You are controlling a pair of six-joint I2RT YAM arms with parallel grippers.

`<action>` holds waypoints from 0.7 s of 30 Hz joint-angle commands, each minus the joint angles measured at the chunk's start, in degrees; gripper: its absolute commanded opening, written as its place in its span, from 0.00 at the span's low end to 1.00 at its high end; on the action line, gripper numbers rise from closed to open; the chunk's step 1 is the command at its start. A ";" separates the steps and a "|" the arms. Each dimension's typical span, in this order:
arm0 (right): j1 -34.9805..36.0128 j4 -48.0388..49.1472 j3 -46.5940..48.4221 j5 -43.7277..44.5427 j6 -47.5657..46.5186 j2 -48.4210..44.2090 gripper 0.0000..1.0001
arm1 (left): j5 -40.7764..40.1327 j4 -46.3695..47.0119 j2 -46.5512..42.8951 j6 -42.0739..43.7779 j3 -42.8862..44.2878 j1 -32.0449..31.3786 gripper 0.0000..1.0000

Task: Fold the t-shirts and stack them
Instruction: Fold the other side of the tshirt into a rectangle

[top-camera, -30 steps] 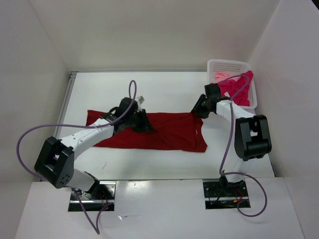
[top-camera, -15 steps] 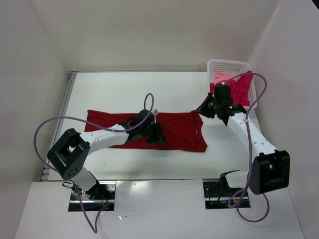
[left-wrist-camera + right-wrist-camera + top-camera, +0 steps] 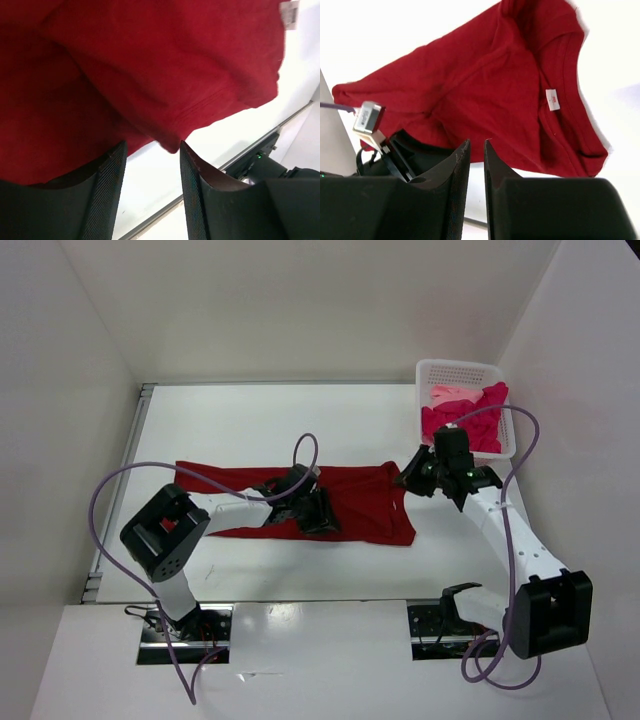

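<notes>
A dark red t-shirt (image 3: 360, 500) lies spread flat across the middle of the table, collar end to the right. My left gripper (image 3: 324, 517) is low over the shirt's near edge. In the left wrist view the gripper (image 3: 152, 145) is open and empty, with the shirt's hem (image 3: 150, 65) just past the fingertips. My right gripper (image 3: 409, 477) hovers by the collar end. In the right wrist view the gripper (image 3: 476, 142) has its jaws nearly together with nothing between them, above the shirt (image 3: 490, 90) and its white tag (image 3: 551, 99).
A white perforated basket (image 3: 458, 367) stands at the back right and holds a magenta-pink shirt (image 3: 470, 422) and a pale pink one (image 3: 450, 395). White walls enclose the table on three sides. The left arm's wrist (image 3: 395, 152) shows in the right wrist view.
</notes>
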 commanded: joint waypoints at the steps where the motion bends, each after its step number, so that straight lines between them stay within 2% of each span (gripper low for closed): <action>1: 0.77 -0.37 -1.86 -2.58 0.14 -2.52 0.22 | -0.51 4.25 1.10 -1.20 3.88 0.07 0.53; 6: 1.30 0.16 -3.88 -2.58 0.14 -3.55 0.22 | -1.03 3.72 2.15 -1.20 5.69 0.07 0.46; 9: 1.83 0.61 -3.88 -2.58 0.14 -3.55 0.22 | -0.42 3.72 4.09 -1.20 6.34 0.07 0.33; 11: 1.83 0.68 -3.88 -2.58 0.14 -3.02 0.22 | -0.42 0.88 4.70 -1.20 7.70 0.07 0.21; 13: 1.83 0.68 -3.88 -2.58 0.14 -3.02 0.22 | -0.42 -1.65 4.17 -0.07 9.13 0.07 0.15; 17: 1.83 1.91 -3.88 -3.11 0.14 -2.41 0.22 | -1.12 -14.64 3.91 5.60 16.37 0.07 0.12; 21: 1.83 4.11 -4.41 -3.64 0.14 -0.99 0.23 | 2.19 -24.36 3.39 9.08 20.85 1.12 0.12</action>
